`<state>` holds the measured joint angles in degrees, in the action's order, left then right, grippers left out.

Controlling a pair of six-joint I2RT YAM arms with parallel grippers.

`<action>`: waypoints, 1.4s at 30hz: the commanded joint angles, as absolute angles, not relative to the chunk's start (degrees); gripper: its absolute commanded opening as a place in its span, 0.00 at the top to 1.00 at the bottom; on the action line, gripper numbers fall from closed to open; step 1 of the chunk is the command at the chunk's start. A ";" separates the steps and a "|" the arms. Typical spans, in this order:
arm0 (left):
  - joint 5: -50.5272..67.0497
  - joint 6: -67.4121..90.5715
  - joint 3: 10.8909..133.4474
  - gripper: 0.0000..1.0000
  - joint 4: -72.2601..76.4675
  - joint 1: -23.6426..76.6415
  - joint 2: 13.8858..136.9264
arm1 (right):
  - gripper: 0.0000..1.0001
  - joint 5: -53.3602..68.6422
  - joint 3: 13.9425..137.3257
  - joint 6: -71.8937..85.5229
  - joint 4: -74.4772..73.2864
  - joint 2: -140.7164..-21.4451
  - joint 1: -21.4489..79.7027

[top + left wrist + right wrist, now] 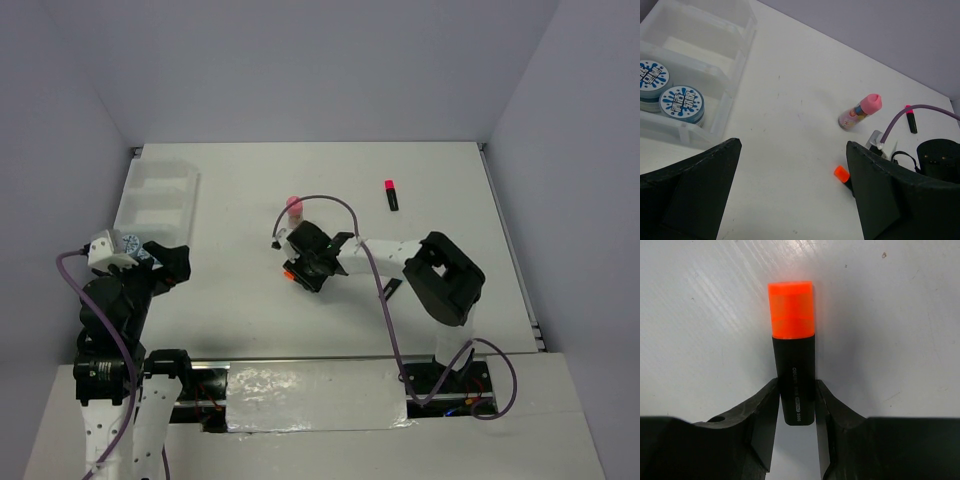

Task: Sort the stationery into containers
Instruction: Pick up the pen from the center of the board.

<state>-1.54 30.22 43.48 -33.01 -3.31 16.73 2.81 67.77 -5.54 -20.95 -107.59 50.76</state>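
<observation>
In the right wrist view my right gripper [796, 395] is shut on the black body of the orange-capped marker [792, 330], both fingers pressed against its sides, low over the table. From above, that marker [288, 275] pokes out left of the right gripper [300, 268] at mid-table. The pink-capped tan tube [294, 207] stands just behind it. A pink-capped marker [391, 194] lies farther right. The white tray [160, 190] sits at the far left; two blue rolls [682, 100] lie in its nearest compartment. My left gripper [792, 190] hangs open beside the tray, holding nothing.
A purple cable [340, 205] loops over the right arm near the tube. Grey walls close in the table on three sides. The tray's other two compartments [700, 30] hold nothing visible.
</observation>
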 commanded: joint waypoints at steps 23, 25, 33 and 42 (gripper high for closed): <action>38.50 62.84 35.33 0.01 2.72 -1.33 30.32 | 0.88 0.90 54.05 20.30 1.59 -66.27 58.36; 37.10 62.14 36.56 0.01 2.55 -0.44 30.32 | 0.89 -1.83 56.15 20.65 0.27 -66.71 59.23; 30.95 58.01 39.11 0.03 2.90 10.97 35.15 | 0.88 -6.94 62.83 21.53 -4.92 -70.57 63.71; 23.12 56.61 38.23 0.14 5.10 19.42 36.47 | 0.88 -8.61 68.02 21.10 -7.82 -74.70 65.74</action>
